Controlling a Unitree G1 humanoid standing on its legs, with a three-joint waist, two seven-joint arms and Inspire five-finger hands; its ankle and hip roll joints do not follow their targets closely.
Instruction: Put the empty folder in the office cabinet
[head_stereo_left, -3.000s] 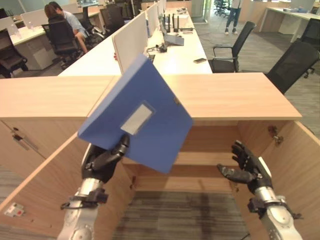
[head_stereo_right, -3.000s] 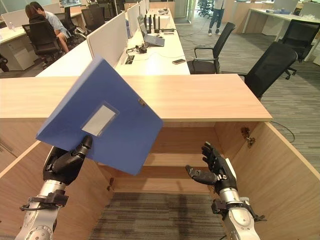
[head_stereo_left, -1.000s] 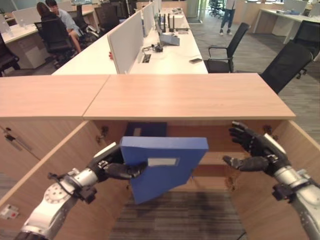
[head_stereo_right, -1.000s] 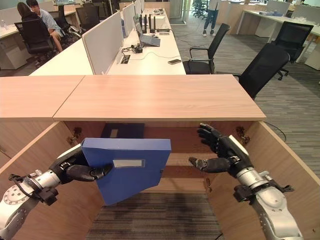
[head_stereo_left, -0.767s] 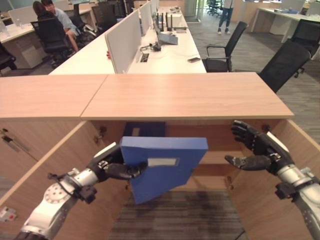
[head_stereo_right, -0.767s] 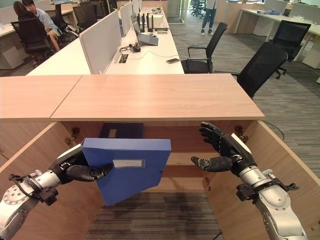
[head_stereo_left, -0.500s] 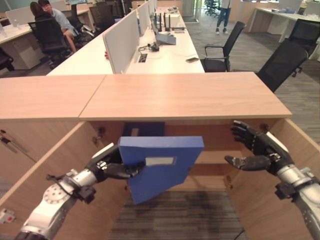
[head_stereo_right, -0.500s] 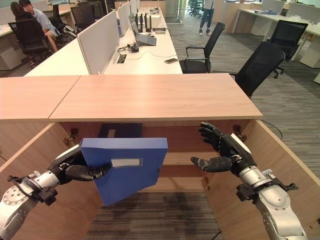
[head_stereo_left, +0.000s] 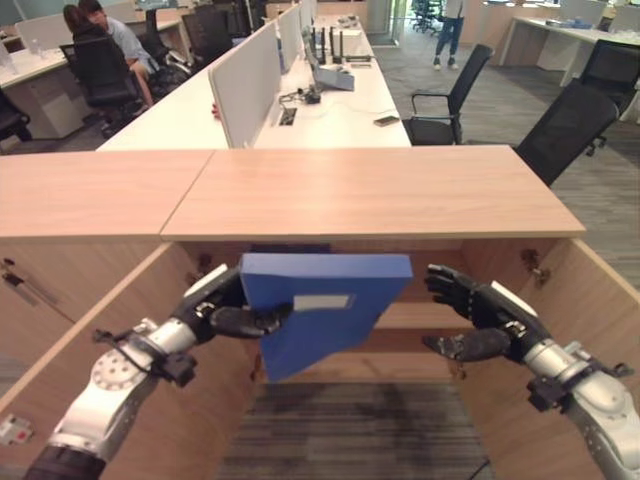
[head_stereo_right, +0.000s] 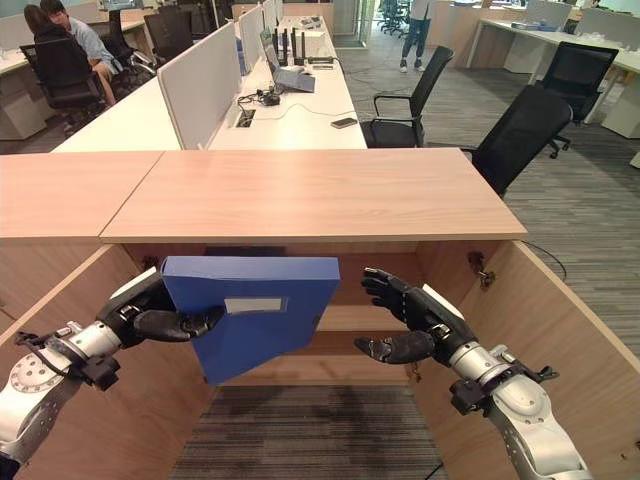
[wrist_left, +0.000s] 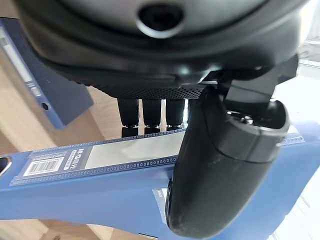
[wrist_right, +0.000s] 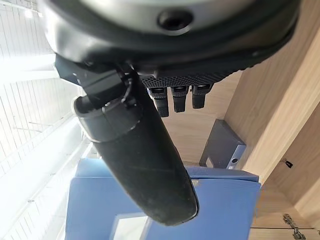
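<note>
Left eye view has the office cabinet (head_stereo_left: 370, 190) across the middle, both doors swung wide, its shelf partly hidden. The blue folder (head_stereo_left: 325, 310) hangs at the opening just under the top's front edge, short end up and level, lower corner dipping toward six o'clock. The likeliest trouble, as I judge it, is that tilted bulk catching the top's lip or the shelf edge on the way in. Another folder (wrist_left: 37, 75) already stands inside at about eleven o'clock of the held one and could be knocked over. The grip sits at one end, so the far end may swing or slip.

The folder is a thick box type, plain blue, with a pale label pocket on its face. The left hand (head_stereo_left: 225, 310) pinches its nine o'clock end, thumb across the face. The right hand (head_stereo_left: 478, 322) hovers at three o'clock, fingers spread, holding nothing, a gap between it and the folder.
</note>
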